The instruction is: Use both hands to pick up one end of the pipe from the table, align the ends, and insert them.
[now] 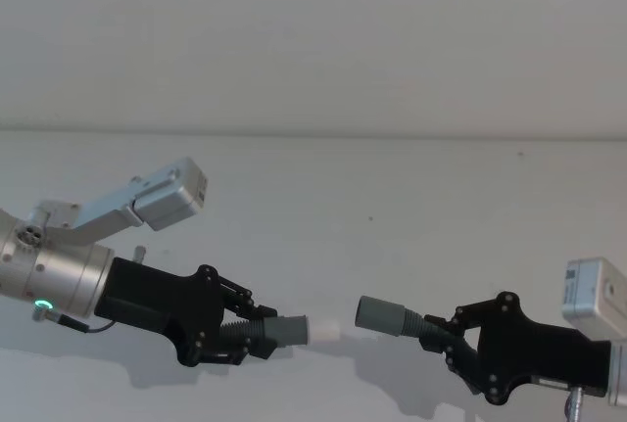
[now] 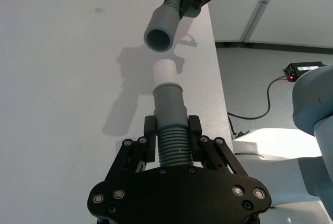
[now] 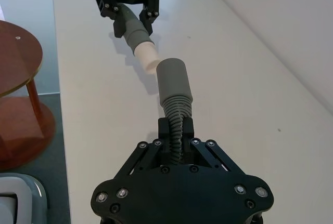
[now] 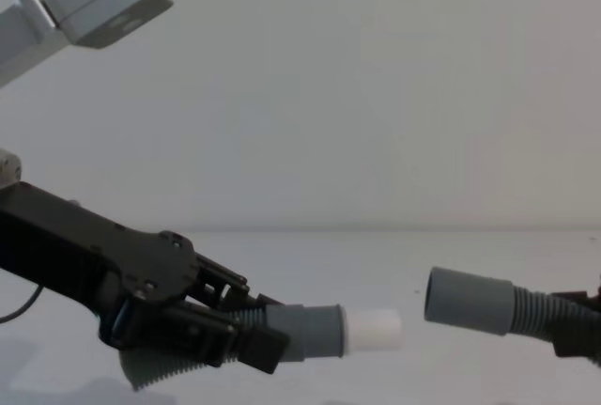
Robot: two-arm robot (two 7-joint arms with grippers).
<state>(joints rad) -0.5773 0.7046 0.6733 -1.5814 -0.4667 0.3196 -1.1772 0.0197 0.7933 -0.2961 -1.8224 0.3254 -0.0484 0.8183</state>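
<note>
My left gripper (image 1: 240, 329) is shut on the ribbed part of one pipe piece (image 1: 279, 329), held above the white table (image 1: 323, 197); its grey cuff ends in a white spigot (image 1: 323, 328) pointing right. My right gripper (image 1: 438, 334) is shut on the ribbed hose of the other pipe piece (image 1: 392, 316), whose open grey cuff faces left. The two ends face each other with a small gap, the cuff (image 4: 465, 300) sitting slightly higher than the spigot (image 4: 374, 329). From the left wrist, the open cuff (image 2: 160, 26) lies just beyond the spigot (image 2: 166, 71), close to in line.
The table's edge (image 2: 216, 52) runs beside the left gripper, with floor, a cable and a black box (image 2: 302, 70) beyond it. A round wooden stool (image 3: 18, 73) stands off the table's other side. A white wall (image 1: 313, 40) rises behind.
</note>
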